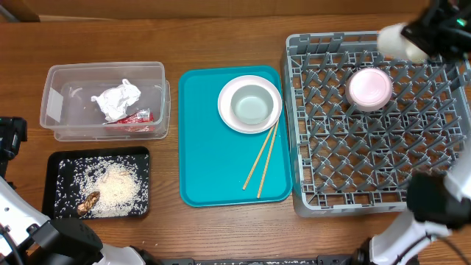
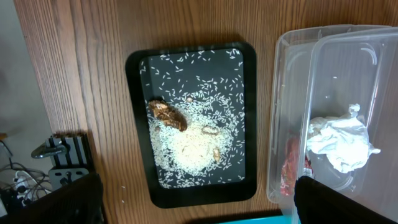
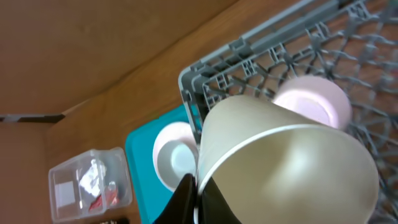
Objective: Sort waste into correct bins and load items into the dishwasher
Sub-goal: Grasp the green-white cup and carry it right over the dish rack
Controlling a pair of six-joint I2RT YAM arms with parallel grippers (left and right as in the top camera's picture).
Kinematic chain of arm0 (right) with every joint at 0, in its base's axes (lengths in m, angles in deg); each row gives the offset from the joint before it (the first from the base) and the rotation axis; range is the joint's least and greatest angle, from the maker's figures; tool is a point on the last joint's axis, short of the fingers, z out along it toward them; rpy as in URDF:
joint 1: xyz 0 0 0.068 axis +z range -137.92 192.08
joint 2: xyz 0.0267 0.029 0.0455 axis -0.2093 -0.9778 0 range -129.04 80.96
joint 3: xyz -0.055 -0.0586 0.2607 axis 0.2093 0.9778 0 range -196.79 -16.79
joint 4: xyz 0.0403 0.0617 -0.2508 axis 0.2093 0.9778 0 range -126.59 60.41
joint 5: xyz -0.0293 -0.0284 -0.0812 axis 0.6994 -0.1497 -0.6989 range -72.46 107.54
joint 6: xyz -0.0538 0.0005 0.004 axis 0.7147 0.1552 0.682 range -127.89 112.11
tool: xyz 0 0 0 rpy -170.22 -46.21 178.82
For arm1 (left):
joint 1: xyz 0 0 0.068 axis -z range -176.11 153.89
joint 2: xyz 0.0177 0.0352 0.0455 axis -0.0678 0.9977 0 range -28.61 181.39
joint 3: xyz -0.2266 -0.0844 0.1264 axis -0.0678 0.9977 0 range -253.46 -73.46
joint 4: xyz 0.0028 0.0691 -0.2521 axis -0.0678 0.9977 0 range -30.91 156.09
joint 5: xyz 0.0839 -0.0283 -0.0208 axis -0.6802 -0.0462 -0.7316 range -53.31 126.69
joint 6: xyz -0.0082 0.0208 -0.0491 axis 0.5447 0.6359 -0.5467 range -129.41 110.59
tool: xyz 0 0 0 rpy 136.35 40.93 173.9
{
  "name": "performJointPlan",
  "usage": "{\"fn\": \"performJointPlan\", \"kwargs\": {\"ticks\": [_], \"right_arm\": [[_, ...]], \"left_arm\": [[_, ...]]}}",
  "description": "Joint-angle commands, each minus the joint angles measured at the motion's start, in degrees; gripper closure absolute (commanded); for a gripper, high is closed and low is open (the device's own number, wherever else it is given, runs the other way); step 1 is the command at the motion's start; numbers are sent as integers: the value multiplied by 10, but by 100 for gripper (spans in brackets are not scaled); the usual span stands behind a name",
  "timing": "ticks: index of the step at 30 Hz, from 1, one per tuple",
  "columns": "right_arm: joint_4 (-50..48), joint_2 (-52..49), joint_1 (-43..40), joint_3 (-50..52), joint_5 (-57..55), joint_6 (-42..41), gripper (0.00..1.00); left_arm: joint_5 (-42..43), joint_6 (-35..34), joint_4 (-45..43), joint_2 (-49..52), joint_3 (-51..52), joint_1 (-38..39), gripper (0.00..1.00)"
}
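Cream-coloured with a white rim, the cup is the thing we have in hand. Our right pincer is clamped on its wall near the lip and holds it tilted in the air over the far edge of the grey dish rack, close to the pink bowl that sits upside down among the tines. We judge the step to be loading this cup into the rack. The next move calls for turning it mouth-down, lowering it into a free slot beside the pink bowl without knocking it, and only then letting go. Our left pincer is spread wide and holds nothing. It hovers above the black tray of scattered rice, with the clear bin just beside it. Waste looks sorted already: crumpled paper and a red wrapper lie in the bin, and the food scraps are on the black tray. Left for the rack, as we read it, are the white plate with a bowl nested in it and the pair of chopsticks, all on the teal tray in the middle of the desk. The chopsticks are thin and lie flat, so we expect them to need a careful pinch.
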Motion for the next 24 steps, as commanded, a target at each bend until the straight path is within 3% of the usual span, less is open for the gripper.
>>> {"fn": "performJointPlan", "kwargs": {"ticks": [1,5,16,24], "right_arm": [[0,57,-23,86,26,70,96],[0,85,-63,200,33,106,96],[0,84,-192,457,361,355,96],[-16,83,-243,608,466,475,96]], "left_arm": [[-6,-12,0,-5,-7,-3,0],[-6,-12,0,-5,-7,-3,0],[-6,-12,0,-5,-7,-3,0],[-6,-12,0,-5,-7,-3,0]]}}
